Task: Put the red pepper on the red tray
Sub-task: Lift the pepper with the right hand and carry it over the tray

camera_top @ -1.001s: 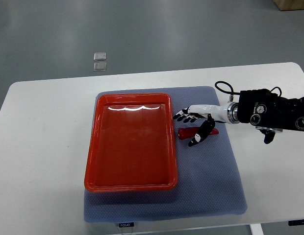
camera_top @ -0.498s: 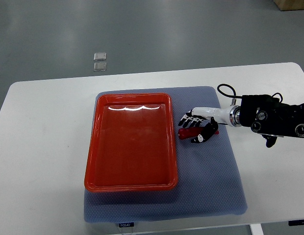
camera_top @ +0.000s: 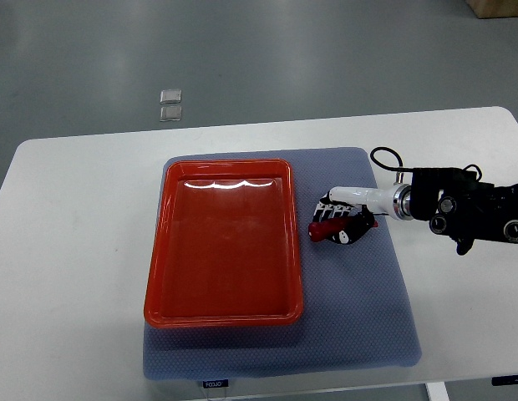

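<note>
Overhead, a white table [camera_top: 83, 251] with rounded corners holds a grey-blue mat [camera_top: 359, 309] with a fine woven texture. On the mat's left half sits a glossy red tray [camera_top: 159, 276], rectangular with rounded corners and a raised rim; its shiny floor reflects ceiling light and it holds nothing. Just right of the tray, apart from its rim, the right hand [camera_top: 341, 224] reaches in from the right on a black arm [camera_top: 468, 213] with a white wrist and a looped black cable. Its black-and-white fingers [camera_top: 326, 209] are curled around a long, slim red pepper [camera_top: 327, 226], which lies on the mat, red showing between the fingers. Beyond the table lies a smooth grey floor [camera_top: 326, 58] with two small square pale tiles [camera_top: 170, 104] set close together
</note>
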`<action>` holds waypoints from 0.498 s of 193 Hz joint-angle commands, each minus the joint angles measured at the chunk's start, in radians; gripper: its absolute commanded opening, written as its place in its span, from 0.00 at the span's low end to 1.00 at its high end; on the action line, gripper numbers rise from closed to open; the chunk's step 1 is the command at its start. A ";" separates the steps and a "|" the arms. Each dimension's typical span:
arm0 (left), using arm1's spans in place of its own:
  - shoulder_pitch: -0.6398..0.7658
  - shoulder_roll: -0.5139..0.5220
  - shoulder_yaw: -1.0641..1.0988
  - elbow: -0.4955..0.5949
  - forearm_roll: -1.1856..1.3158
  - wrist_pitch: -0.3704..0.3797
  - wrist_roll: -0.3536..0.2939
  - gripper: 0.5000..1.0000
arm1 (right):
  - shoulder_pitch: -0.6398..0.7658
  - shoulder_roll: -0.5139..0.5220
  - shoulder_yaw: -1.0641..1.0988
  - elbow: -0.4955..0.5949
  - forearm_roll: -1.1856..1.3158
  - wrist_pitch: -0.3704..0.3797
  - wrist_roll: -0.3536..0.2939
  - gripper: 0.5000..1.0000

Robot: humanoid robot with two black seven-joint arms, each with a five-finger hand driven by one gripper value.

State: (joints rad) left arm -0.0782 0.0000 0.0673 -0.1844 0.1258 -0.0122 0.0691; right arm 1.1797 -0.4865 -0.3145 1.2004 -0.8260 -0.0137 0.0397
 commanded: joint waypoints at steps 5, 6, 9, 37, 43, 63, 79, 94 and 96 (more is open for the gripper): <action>0.000 0.000 0.000 -0.001 0.000 0.000 0.000 1.00 | 0.003 -0.006 0.002 -0.001 -0.004 0.001 0.000 0.00; 0.000 0.000 0.000 -0.001 0.000 0.000 0.000 1.00 | 0.003 -0.009 0.002 -0.002 -0.002 0.001 0.000 0.00; 0.000 0.000 0.000 -0.001 0.000 0.000 0.000 1.00 | 0.004 -0.011 0.002 -0.001 -0.002 0.001 0.000 0.00; 0.000 0.000 0.000 0.000 0.000 0.000 0.000 1.00 | 0.041 -0.050 0.017 -0.001 0.005 0.015 0.000 0.00; 0.000 0.000 -0.001 0.000 0.000 0.000 0.000 1.00 | 0.054 -0.055 0.017 -0.001 0.007 0.017 0.000 0.00; 0.000 0.000 -0.001 0.002 0.000 0.000 0.000 1.00 | 0.100 -0.058 0.018 -0.001 0.014 0.031 0.000 0.00; 0.000 0.000 -0.001 0.000 0.000 0.000 0.000 1.00 | 0.141 -0.052 0.018 -0.001 0.019 0.032 0.000 0.00; 0.000 0.000 -0.001 0.000 0.000 0.000 0.000 1.00 | 0.173 -0.038 0.017 -0.001 0.041 0.034 0.000 0.00; 0.000 0.000 -0.001 -0.001 0.000 0.000 0.000 1.00 | 0.176 -0.038 0.017 -0.001 0.045 0.035 0.000 0.00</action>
State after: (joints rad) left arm -0.0782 0.0000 0.0661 -0.1830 0.1258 -0.0123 0.0691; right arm 1.3136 -0.5386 -0.2962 1.1991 -0.8061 0.0178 0.0398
